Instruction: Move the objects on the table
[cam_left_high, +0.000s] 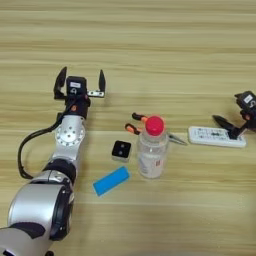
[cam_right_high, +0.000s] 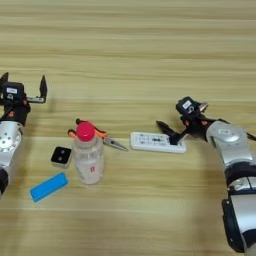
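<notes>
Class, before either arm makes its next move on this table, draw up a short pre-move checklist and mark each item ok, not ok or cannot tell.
1. Left gripper open and holding nothing: ok; fingers spread, away from the objects.
2. Right gripper positioned at the remote control: ok; fingertips at its right end.
3. Right gripper gripping the remote: cannot tell.
4. Bottle upright, red cap on: ok.
5. Pliers free to grasp: not ok; the bottle stands in front, hiding part of them.
6. Small black-and-white block and blue block lie apart from the bottle: ok.
</notes>
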